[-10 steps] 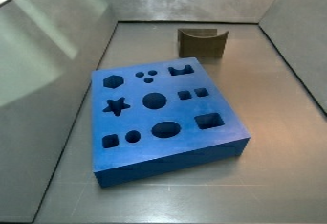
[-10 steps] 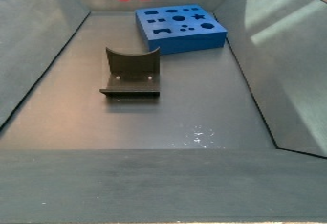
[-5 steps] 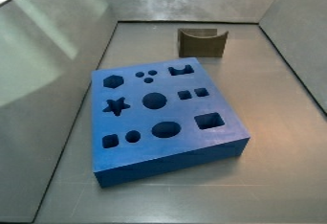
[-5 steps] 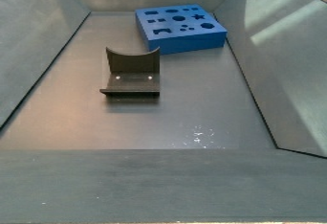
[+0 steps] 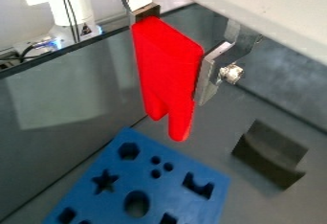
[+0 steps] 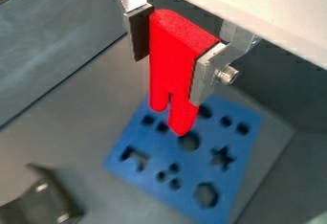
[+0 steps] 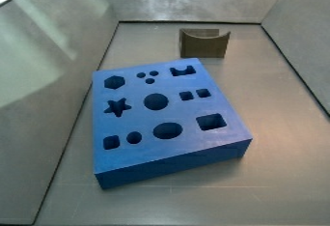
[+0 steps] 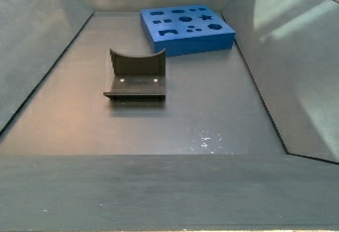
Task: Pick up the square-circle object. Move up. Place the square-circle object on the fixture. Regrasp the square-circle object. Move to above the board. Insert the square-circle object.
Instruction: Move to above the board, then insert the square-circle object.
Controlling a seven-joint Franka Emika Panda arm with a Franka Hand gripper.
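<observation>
The gripper (image 6: 173, 56) is being kept out of both side views; in both wrist views the square-circle object (image 6: 174, 70) is being clamped high above the board (image 6: 192, 146), with the fixture (image 5: 271, 151) standing apart.

Even, moderately bright light. I see pale glare patches on the metal walls in both side views and speckled glints on the near floor (image 8: 205, 139). Wrist views are soft; the gripper (image 5: 179, 51), high above the board (image 6: 192, 151), looks slightly blurred.
</observation>
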